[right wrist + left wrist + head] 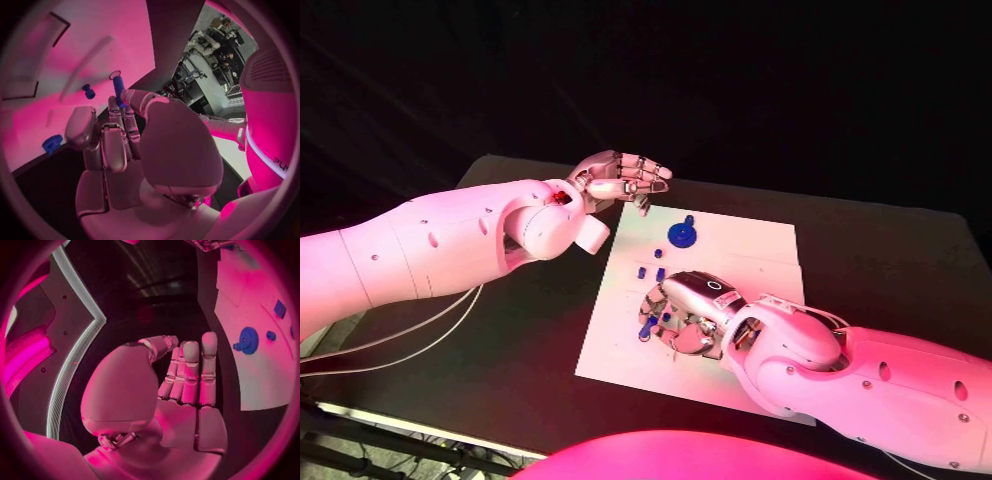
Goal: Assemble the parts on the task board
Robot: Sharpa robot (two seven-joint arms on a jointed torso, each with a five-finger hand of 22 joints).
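The white task board (740, 260) lies in the middle of the black table. A blue gear (682, 235) (248, 340) stands near its far edge, with small blue pegs (651, 272) just in front of it. My right hand (687, 308) (125, 145) hovers low over the board's near left part and pinches a slim blue peg (648, 326) (118, 89) between thumb and fingers. A small blue part (88, 91) stands on the board just beyond that peg. My left hand (622, 180) (181, 375) hangs over the board's far left corner, holding nothing, its fingers held straight side by side.
Another blue piece (52, 144) sits near the board's edge in the right wrist view. Two more small blue parts (280, 308) (270, 335) lie on the board near the gear. White cables (401, 345) trail across the table's left side.
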